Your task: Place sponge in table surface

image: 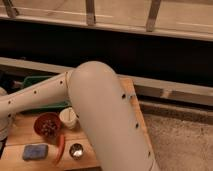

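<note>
A blue sponge [35,151] lies flat on the wooden table [15,135] near its front left corner. My white arm [100,110] fills the middle of the camera view, and its forearm [35,97] reaches left above the table to the picture's left edge. The gripper is out of view past that edge. Nothing touches the sponge.
A red-brown bowl [48,125] with dark contents, a white cup [68,118], an orange-red stick-shaped item [61,147] and a small metal can [76,150] stand by the sponge. A green tray [35,82] sits at the table's back. A dark wall with a railing runs behind.
</note>
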Action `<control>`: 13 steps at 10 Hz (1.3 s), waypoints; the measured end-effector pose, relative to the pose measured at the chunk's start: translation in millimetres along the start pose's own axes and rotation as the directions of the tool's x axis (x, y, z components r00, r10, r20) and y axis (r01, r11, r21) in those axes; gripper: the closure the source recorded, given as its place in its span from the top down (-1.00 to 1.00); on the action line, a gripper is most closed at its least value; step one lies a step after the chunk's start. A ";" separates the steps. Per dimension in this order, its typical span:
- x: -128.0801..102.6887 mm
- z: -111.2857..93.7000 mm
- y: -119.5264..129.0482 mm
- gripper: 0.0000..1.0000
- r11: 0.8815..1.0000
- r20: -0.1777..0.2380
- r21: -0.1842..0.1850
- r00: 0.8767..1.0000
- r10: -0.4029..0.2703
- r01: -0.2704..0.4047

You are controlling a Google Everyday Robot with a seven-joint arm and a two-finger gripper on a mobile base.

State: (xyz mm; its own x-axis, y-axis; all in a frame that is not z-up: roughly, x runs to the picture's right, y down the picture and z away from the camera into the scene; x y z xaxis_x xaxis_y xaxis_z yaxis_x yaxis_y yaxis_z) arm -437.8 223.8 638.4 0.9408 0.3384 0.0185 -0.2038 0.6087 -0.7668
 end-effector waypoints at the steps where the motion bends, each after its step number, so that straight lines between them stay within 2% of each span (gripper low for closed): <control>1: 0.7 -0.3 -1.0 0.60 1.000 0.000 0.001 1.000 0.001 -0.001; 3: -0.1 -0.1 -0.2 0.60 1.000 -0.001 0.001 1.000 -0.001 0.001; 5: -2.0 6.0 0.6 0.60 1.000 -0.021 -0.008 1.000 -0.012 0.012; 9: 0.2 56.7 20.3 0.60 0.996 -0.097 -0.068 0.993 -0.066 0.059; 11: 20.1 73.8 18.0 0.60 0.996 -0.117 -0.080 0.993 -0.034 0.025; 13: 44.9 73.3 8.0 0.60 0.998 -0.134 -0.062 0.991 0.016 -0.025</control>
State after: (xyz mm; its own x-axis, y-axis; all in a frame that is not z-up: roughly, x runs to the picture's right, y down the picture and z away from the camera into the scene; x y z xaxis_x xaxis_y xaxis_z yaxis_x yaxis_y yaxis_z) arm -416.9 296.5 680.2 0.9653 0.2487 -0.0803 -0.2098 0.5544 -0.8054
